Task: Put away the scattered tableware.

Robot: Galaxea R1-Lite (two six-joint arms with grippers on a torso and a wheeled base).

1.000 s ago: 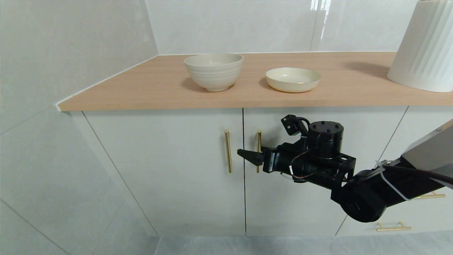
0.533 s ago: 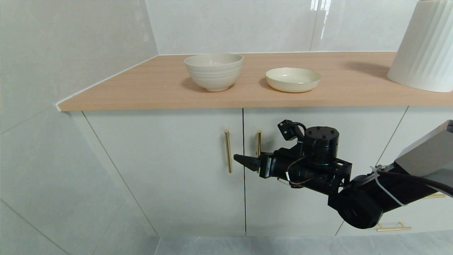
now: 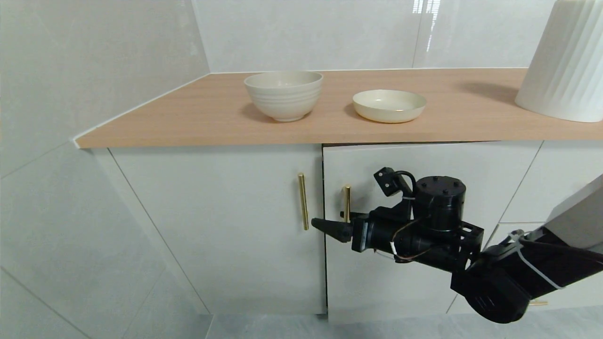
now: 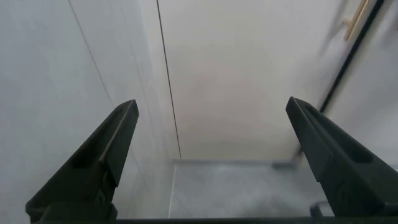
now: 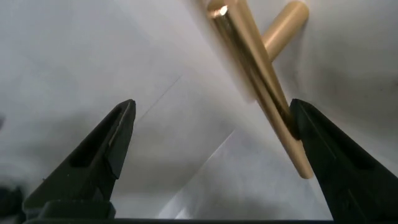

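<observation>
Now right fingers point(image 5: 87, 174) wide apart around brass handle point(image 5: 249, 68) of ajar door point(image 3: 400, 160); left fingers point(image 4: 93, 168) also apart.

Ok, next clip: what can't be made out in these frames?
Cabinet interior: in the head view the right door is barely ajar and hides it.
White ribbed container: cut off by the head view's top and right edges.
Contact between right gripper and handle: blurred in the right wrist view, overlapped in the head view.
Bowl bottom: hidden by its own wall in the head view.
</observation>
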